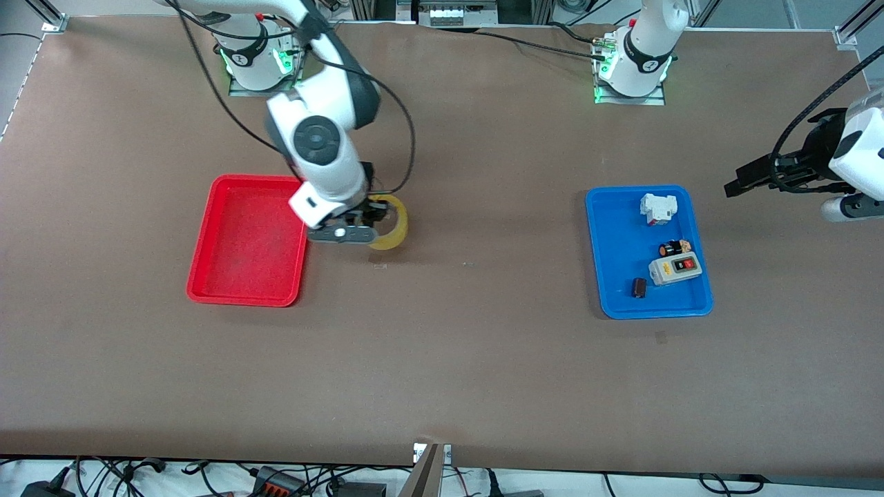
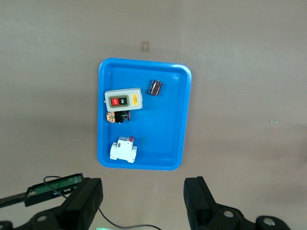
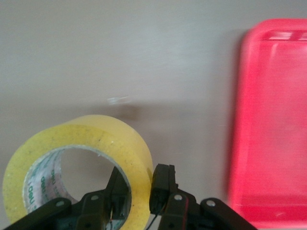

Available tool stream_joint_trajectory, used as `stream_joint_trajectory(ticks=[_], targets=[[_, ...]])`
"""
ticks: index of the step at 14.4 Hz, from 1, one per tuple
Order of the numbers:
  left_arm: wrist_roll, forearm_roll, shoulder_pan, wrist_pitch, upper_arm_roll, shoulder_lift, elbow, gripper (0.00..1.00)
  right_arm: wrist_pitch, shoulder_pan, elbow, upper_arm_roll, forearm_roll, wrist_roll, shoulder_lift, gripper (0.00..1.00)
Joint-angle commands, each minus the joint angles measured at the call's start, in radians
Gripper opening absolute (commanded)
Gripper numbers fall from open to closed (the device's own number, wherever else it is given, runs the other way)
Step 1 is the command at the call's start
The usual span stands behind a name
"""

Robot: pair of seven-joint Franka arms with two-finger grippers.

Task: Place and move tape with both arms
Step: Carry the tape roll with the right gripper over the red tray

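Red tray point(image 1: 243, 276): on the table point(image 1: 469, 359), toward the right arm's end, bare inside.
Right hand point(image 1: 364, 219): in the air just past the red tray's edge, over the bare table. Its fingers point(image 3: 162, 184) pinch the wall of the tape, one inside the hole, one outside.
Tape point(image 1: 394, 224): yellow ring held by the right hand, roughly flat with its hole facing up, beside the red tray on the side facing the table's middle. Whether it touches the table I cannot tell.
Blue tray point(image 1: 615, 276): toward the left arm's end; holds a white breaker block point(image 1: 657, 208), a small black-and-gold cylinder point(image 1: 673, 248), a grey switch box point(image 1: 675, 268) and a small dark part point(image 1: 639, 287).
Left hand point(image 2: 144, 201): waiting in the air near the table's edge at the left arm's end, fingers spread wide, holding nothing.
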State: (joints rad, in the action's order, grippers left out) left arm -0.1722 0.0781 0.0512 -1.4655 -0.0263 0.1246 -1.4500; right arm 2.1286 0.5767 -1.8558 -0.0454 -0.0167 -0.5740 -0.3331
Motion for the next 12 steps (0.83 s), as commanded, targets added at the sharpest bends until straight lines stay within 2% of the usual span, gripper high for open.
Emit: stream_joint_trajectory(ticks=[1,6,9,12], targets=[[0.017,0.002,0.013,0.03,0.012,-0.016,-0.021,1.0,0.013,-0.116,-0.179,0.009,-0.002,0.126,0.141,0.06],[0.014,0.002,0.012,-0.002,0.026,-0.019,-0.035,1.0,0.114,-0.342,-0.373,0.009,0.001,0.402,0.227,0.06],[0.011,0.006,0.009,-0.05,0.026,-0.039,-0.059,1.0,0.154,-0.409,-0.416,0.009,0.001,0.472,0.215,0.06],[0.013,-0.001,0.009,-0.055,0.026,-0.04,-0.061,1.0,0.238,-0.483,-0.448,0.009,0.001,0.566,0.162,0.07]])
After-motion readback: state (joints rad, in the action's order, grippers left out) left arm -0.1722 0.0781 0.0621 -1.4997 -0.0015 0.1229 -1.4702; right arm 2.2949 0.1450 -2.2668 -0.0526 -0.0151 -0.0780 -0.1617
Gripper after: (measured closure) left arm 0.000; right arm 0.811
